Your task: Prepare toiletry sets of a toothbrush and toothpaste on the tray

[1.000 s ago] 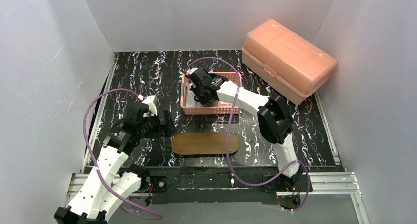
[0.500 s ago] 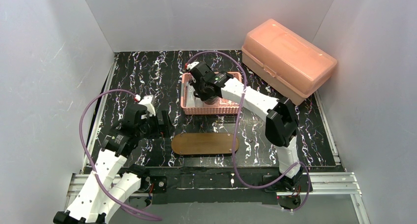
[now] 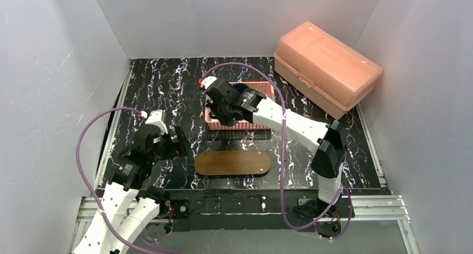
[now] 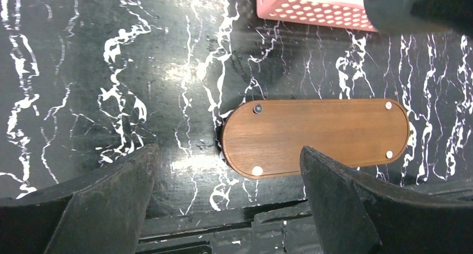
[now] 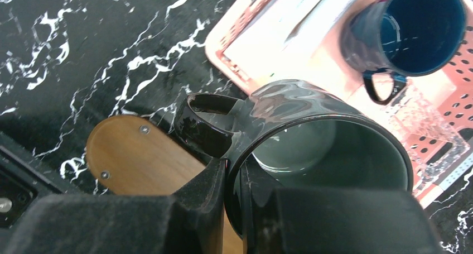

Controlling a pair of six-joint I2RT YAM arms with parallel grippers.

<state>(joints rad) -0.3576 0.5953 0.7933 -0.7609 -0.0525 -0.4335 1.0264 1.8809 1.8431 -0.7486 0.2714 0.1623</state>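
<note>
My right gripper point(image 5: 234, 181) is shut on the rim of the smoky grey-green cup point(image 5: 318, 137) and holds it in the air, beside its handle. Below it lie the pink mesh basket's near-left corner and the left end of the brown wooden tray point(image 5: 134, 153). The dark blue mug point(image 5: 415, 30) and the clear faceted glass point(image 5: 424, 123) stand in the basket point(image 5: 223, 47) beside flat white items point(image 5: 290, 25); I cannot tell whether these are toothbrushes. From above, my right gripper point(image 3: 224, 110) hangs over the basket's left part. The tray point(image 3: 232, 163) is bare. My left gripper point(image 3: 181, 141) is open and empty left of the tray point(image 4: 315, 134).
A large salmon lidded box point(image 3: 326, 67) stands at the back right. The pink basket point(image 3: 262, 88) sits behind the tray in the middle of the black marbled table. White walls close in the left, back and right sides.
My right gripper has lifted the smoky cup out of the basket and carried it left and nearer. My left arm has moved slightly to the left.
</note>
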